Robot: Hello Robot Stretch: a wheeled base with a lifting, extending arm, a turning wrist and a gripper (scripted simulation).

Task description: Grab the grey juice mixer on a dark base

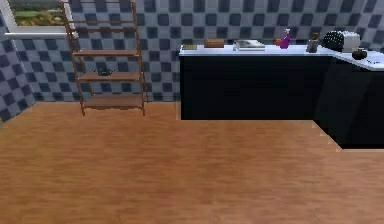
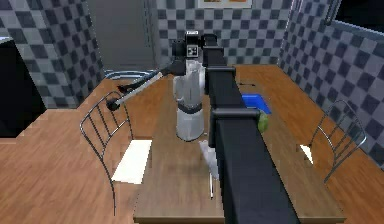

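A tall grey appliance with a dark top (image 2: 188, 105), which may be the juice mixer, stands on the wooden table (image 2: 160, 185) near its middle. My arm (image 2: 235, 150) rises from the bottom edge over the table. The gripper (image 2: 115, 101) slants down to the left from the wrist, just above the grey appliance. Its far end lies by the table's left edge and a chair back. I cannot tell whether it holds anything.
Metal chairs (image 2: 104, 130) (image 2: 336, 135) flank the table. On it lie a white mat (image 2: 131, 162), a blue item (image 2: 256, 103) and a green item (image 2: 265, 122). Ahead, a dark counter (image 1: 250, 85) carries a toaster (image 1: 333, 40), and a wooden ladder shelf (image 1: 105, 60) stands against the wall beyond open floor.
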